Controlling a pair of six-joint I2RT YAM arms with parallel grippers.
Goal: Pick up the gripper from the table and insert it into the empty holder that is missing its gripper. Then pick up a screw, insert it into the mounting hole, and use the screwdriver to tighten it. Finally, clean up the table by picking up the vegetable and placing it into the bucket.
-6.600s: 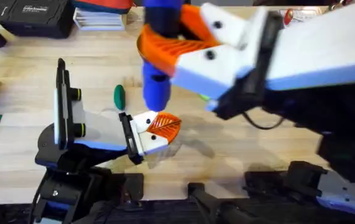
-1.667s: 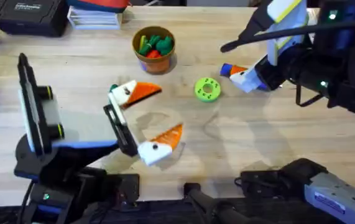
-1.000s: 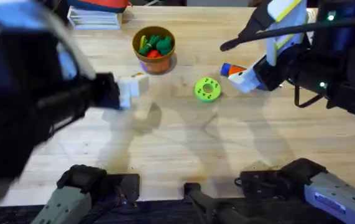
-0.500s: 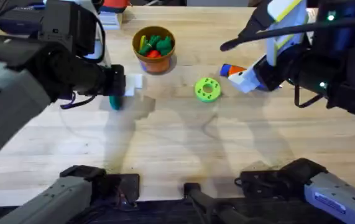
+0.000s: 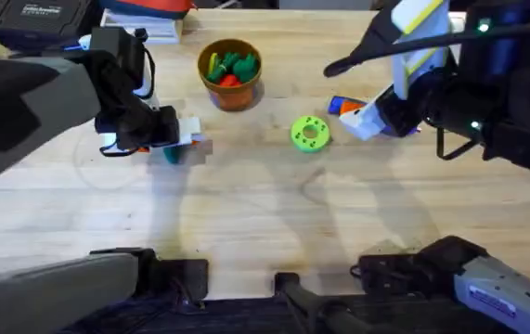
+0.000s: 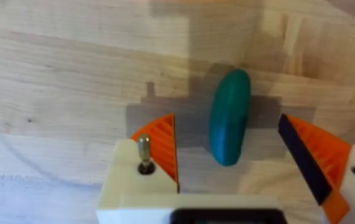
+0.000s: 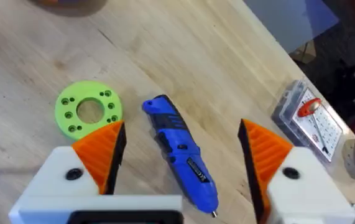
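Since the vegetable (image 6: 229, 117) lies on the tabletop (image 5: 274, 232) between our left gripper's (image 6: 239, 162) spread fingers, long axis running away from the wrist, that arm is nearer; our right gripper (image 7: 183, 163) hangs released over the screwdriver (image 7: 181, 151).

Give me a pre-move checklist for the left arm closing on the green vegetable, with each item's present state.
1. Left gripper open: ok, its orange fingers stand apart.
2. Vegetable between the fingers: ok, it lies in the gap, lengthwise along it, on the table.
3. Fingers low enough for a grip: cannot tell from these views.
4. Bucket ready to receive: ok, upright, though other toy vegetables already sit in it.
5. Right gripper out of the way: ok, it is open over the screwdriver beside the lime-green disc, on the far side of the bucket.
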